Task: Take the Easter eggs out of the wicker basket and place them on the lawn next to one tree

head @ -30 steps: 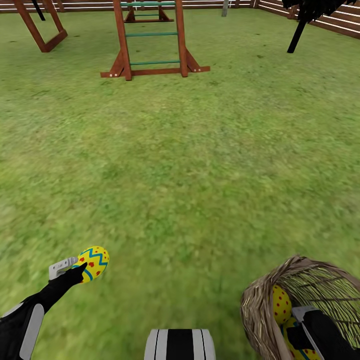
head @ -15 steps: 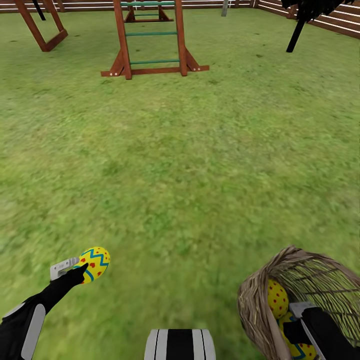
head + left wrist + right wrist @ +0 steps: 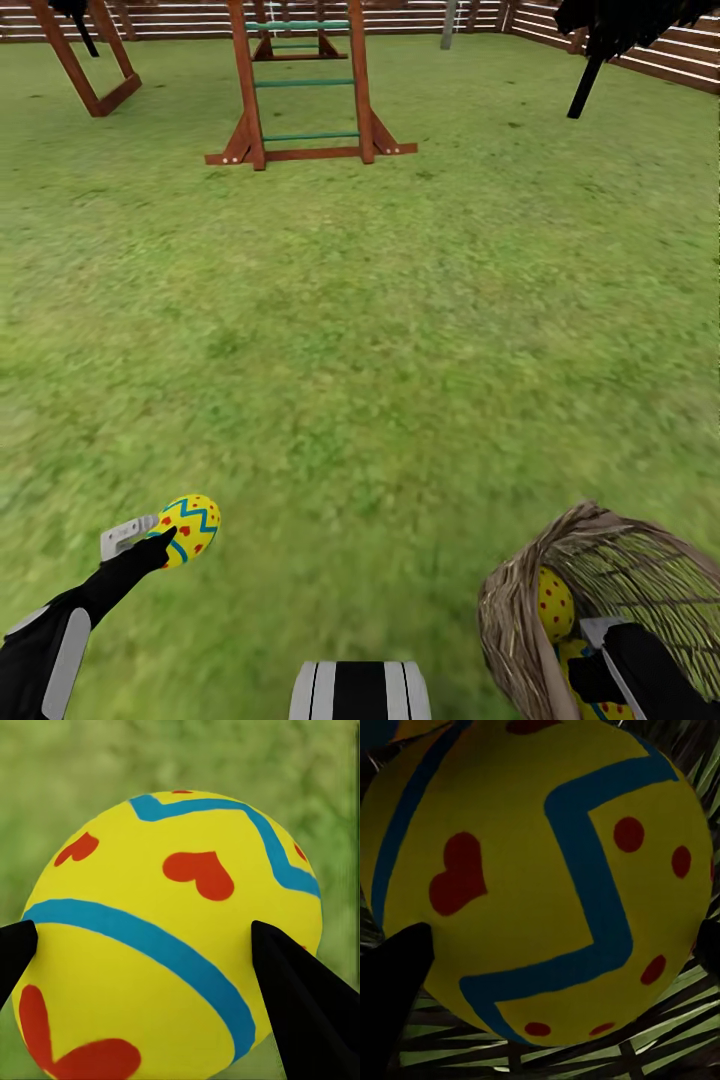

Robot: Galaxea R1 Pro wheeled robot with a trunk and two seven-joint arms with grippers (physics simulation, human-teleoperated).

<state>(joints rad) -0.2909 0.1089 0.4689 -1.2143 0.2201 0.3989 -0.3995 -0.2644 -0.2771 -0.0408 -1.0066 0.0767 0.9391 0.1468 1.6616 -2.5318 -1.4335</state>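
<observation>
Left fingers (image 3: 172, 541) pinch one Easter egg (image 3: 190, 527) above the lawn (image 3: 380, 350). Right fingers (image 3: 555, 952) reach inside the tilted wicker basket (image 3: 520, 620), closed on a second egg (image 3: 547, 877); third egg (image 3: 555, 603) lies beside it. Wooden ladder frame (image 3: 305, 85) far ahead.

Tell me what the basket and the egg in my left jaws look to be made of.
The wicker basket looks like woven dried straw or cane: tan, matte, with open gaps between the strands. The Easter egg in the left gripper looks hard and smooth, perhaps painted plastic or shell: evenly yellow, with crisp blue stripes and red hearts. The render leaves that open.
</observation>
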